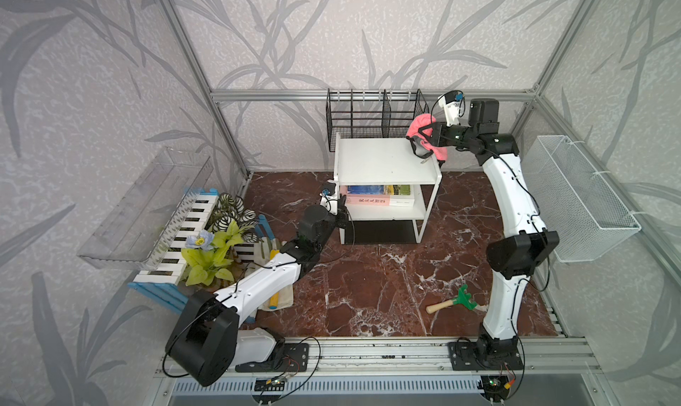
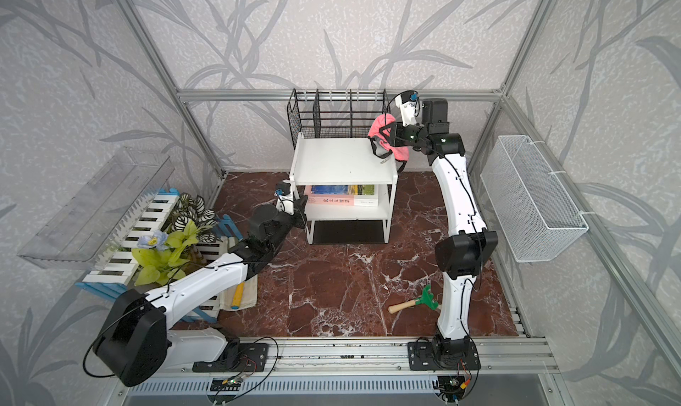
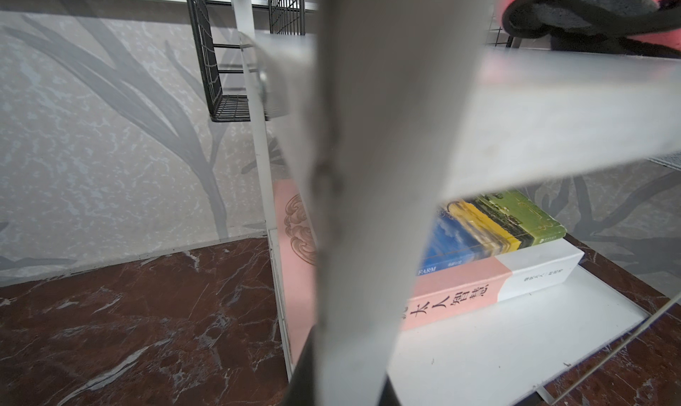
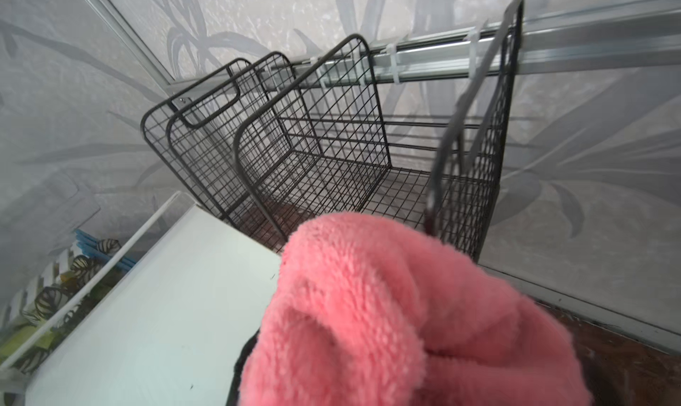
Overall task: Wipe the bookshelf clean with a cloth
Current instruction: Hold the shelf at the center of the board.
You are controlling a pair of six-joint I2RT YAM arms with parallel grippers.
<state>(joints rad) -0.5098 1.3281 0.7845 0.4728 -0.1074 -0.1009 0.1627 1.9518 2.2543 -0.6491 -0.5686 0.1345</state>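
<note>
The white bookshelf (image 1: 383, 161) (image 2: 342, 161) stands at the back of the marble floor, with books on its middle board. My right gripper (image 1: 423, 137) (image 2: 385, 137) is shut on the pink fluffy cloth (image 1: 420, 124) (image 2: 379, 126), holding it over the back right corner of the top board. In the right wrist view the cloth (image 4: 387, 312) hides the jaws and overlaps the white board (image 4: 166, 312). My left gripper (image 1: 342, 216) (image 2: 303, 210) is shut on the bookshelf's front left post (image 3: 368, 164) at middle-board height.
A black wire rack (image 1: 376, 116) hangs right behind the bookshelf. A white mesh basket (image 1: 578, 198) hangs on the right wall. A green rake (image 1: 457, 299) lies at front right. A planter with plants (image 1: 206, 238) and a beige cloth with a yellow roller (image 1: 274, 297) lie at left.
</note>
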